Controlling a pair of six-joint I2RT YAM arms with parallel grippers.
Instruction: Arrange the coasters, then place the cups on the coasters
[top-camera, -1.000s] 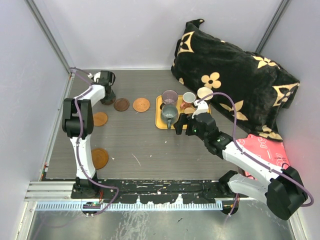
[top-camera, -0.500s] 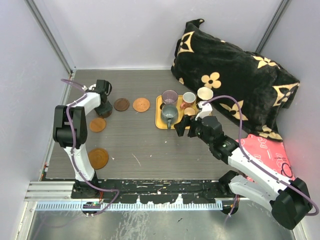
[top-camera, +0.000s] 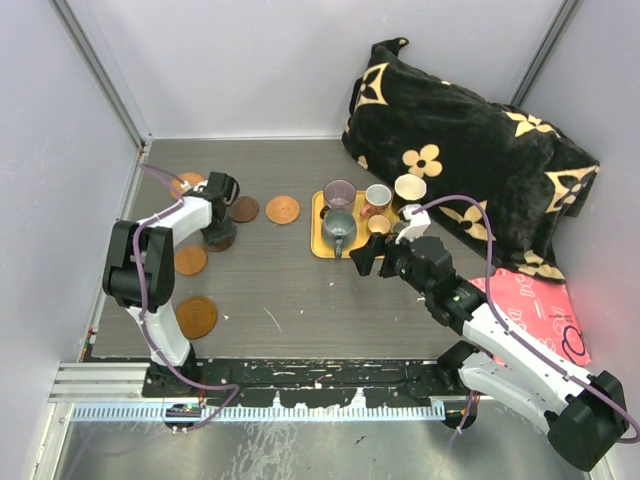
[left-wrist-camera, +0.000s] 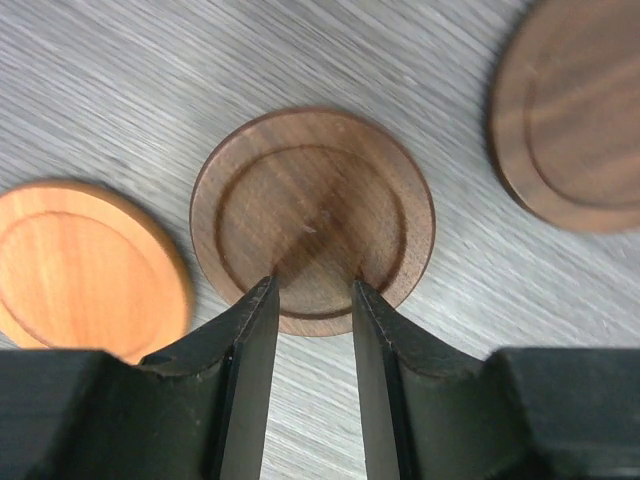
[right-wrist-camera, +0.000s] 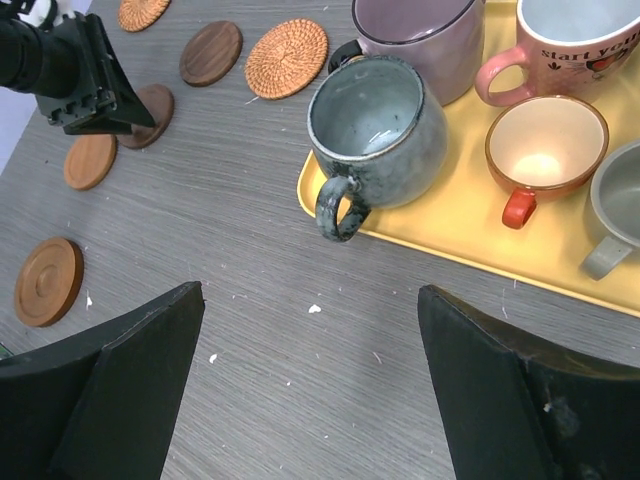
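Left gripper (left-wrist-camera: 315, 287), jaws narrowly parted, hangs over a dark brown round wooden coaster (left-wrist-camera: 312, 200); right gripper (right-wrist-camera: 310, 292) is spread wide.

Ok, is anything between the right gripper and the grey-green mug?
Nothing visible: only bare table and the edge of the yellow tray lie between the open right gripper and the grey-green mug, its handle turned toward it.

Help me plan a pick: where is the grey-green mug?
Top view: the grey-green mug sits at the yellow tray's near-left corner, in front of the purple mug.
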